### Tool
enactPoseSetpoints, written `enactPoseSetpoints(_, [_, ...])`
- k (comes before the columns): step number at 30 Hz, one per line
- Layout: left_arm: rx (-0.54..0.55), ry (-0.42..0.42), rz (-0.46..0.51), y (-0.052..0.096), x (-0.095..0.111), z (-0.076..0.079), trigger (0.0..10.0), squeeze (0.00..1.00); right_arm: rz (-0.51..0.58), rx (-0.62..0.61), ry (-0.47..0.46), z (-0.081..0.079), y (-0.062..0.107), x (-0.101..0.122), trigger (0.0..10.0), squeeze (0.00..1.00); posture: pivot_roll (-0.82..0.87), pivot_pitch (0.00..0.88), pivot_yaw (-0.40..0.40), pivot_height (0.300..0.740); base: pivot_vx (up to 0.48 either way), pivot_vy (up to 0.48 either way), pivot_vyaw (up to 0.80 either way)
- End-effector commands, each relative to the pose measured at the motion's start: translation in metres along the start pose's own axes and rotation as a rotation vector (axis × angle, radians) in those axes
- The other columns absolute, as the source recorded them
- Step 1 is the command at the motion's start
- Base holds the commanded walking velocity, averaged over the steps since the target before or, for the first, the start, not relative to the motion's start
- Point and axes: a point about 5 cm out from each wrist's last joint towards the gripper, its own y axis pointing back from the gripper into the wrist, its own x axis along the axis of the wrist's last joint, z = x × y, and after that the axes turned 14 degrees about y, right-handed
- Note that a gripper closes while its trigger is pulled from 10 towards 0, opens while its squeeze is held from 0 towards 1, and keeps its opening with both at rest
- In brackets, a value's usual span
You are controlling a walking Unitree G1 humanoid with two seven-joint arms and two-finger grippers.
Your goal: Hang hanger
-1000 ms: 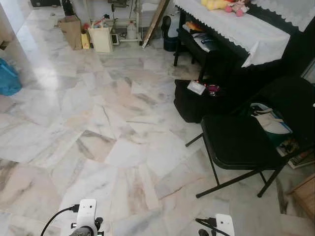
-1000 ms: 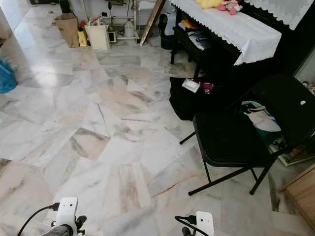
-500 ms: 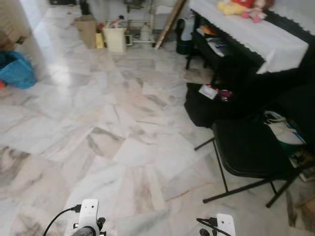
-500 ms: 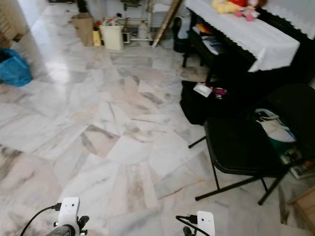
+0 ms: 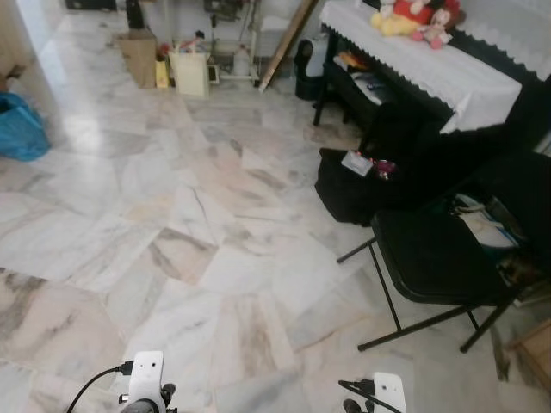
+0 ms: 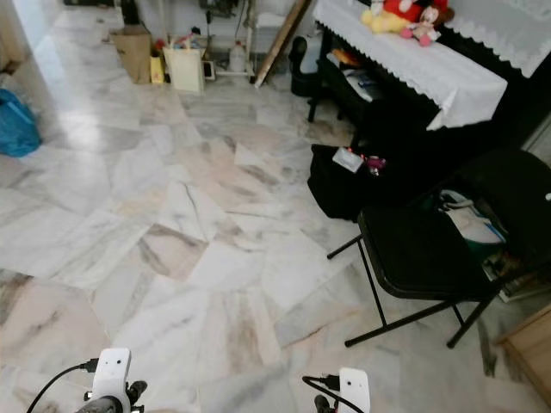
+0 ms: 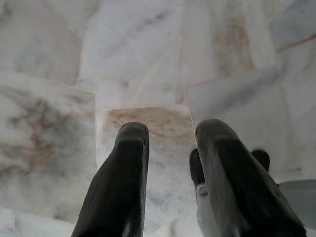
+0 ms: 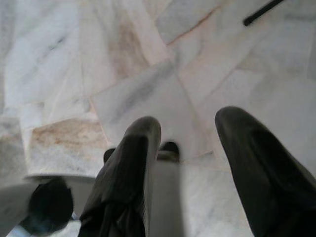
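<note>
Still walking and looking about, judging by the whole picture sliding a little since half a second ago and bringing more of the cloth-covered table (image 5: 448, 73) and the plush toys (image 5: 415, 15) on it into sight. Meaning a move of the camera, not of the furniture.

Carrying the left gripper (image 7: 170, 143) low with its fingers apart and clamping nothing, pointing at bare marble floor (image 7: 148, 59) just past the tips. Carrying the right gripper (image 8: 190, 131) the same way, spread and empty, with a dark chair leg (image 8: 261, 12) lying well beyond its fingertips.

Passing a black folding chair (image 5: 430, 258) ahead and to the outer side of the right fingers, and a black bag (image 5: 344, 185) farther on.

Searching yet for the hanger: cannot tell where it is. Probably needing more walking or turning before any reaching.
</note>
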Motion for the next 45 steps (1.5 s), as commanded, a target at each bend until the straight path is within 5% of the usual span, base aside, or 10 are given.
enactPoseSetpoints(1, [0.006, 0.012, -0.021, 0.0007, -0.0043, -0.0018, 10.0, 0.00, -0.011, -0.006, -0.016, 0.0002, 0.0009, -0.0038, 10.0, 0.00, 0.01, 0.000, -0.073, 0.740, 0.000, 0.281, 0.00])
enactPoseSetpoints(24, [0.013, -0.013, -0.011, 0.0007, -0.0028, -0.0030, 10.0, 0.00, -0.022, -0.014, -0.022, 0.0002, 0.0009, -0.0049, 10.0, 0.00, 0.01, 0.000, -0.071, 0.740, 0.000, 0.161, 0.00])
enactPoseSetpoints(45, [0.003, -0.039, 0.008, 0.0005, 0.0004, -0.0031, 10.0, 0.00, -0.037, -0.016, -0.021, -0.0008, 0.0011, -0.0071, 10.0, 0.00, 0.01, 0.000, -0.065, 0.740, 0.000, 0.000, -0.64])
